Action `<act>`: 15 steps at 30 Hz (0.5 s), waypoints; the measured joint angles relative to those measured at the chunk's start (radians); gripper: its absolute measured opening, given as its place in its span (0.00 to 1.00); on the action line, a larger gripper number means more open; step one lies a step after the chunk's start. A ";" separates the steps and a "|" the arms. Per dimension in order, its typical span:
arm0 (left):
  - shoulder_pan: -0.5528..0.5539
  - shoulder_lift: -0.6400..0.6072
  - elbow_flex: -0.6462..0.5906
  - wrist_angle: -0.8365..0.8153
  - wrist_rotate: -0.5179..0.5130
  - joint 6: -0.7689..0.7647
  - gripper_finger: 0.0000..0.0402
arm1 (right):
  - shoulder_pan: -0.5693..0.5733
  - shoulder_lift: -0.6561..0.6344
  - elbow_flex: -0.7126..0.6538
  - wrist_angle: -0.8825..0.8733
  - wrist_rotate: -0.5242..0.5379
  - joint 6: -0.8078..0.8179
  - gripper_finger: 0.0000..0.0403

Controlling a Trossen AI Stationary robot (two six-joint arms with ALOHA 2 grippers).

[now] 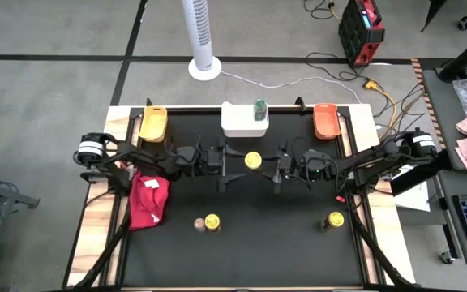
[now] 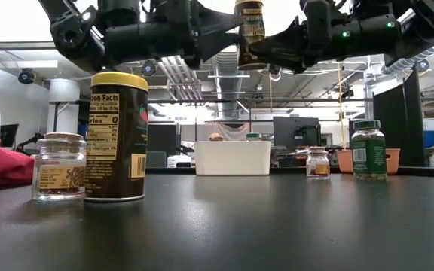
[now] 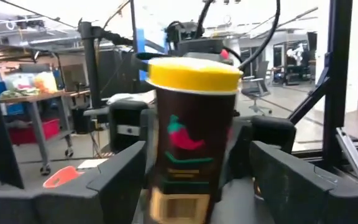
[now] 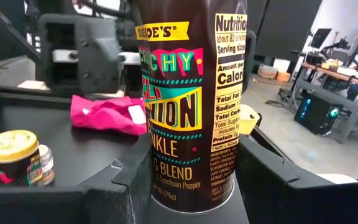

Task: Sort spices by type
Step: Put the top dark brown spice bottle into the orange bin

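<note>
Both arms meet mid-air above the centre of the black counter (image 1: 242,243). A dark cylindrical spice jar with a yellow lid (image 1: 253,160) is held between them, off the surface.

Right claw (image 4: 194,186) is clenched on the jar body. Left claw (image 3: 194,180) straddles the same jar, but I can't tell whether it is gripping or merely around it.

Trays along the 12 o'clock edge:
- white rectangular tray (image 1: 237,122): green-lidded jar (image 1: 259,109) standing upright at its right end
- yellow tray (image 1: 153,123) at 11 o'clock: nothing visible in it
- orange tray (image 1: 325,120) at 1 o'clock: same

Loose on the counter:
- yellow-lidded dark jar (image 1: 212,222) touching a small clear glass jar with a brown lid (image 1: 199,224), around 6 o'clock
- another yellow-lidded jar (image 1: 335,220) at 4 o'clock

Red cloth (image 1: 148,199) lies at 9 o'clock.
</note>
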State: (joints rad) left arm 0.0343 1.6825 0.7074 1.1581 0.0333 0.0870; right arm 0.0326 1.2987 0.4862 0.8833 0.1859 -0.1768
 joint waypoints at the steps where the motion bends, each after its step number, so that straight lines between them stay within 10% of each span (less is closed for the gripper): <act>1: -0.001 0.017 0.011 0.016 -0.014 0.001 0.67 | 0.000 0.000 0.000 0.001 0.000 0.000 0.44; 15: 0.002 0.091 0.038 0.087 -0.042 0.010 0.59 | 0.000 0.000 0.000 0.020 -0.001 -0.006 0.44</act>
State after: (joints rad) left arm 0.0364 1.7738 0.7450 1.2452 -0.0090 0.0968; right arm 0.0326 1.2991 0.4862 0.9037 0.1850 -0.1833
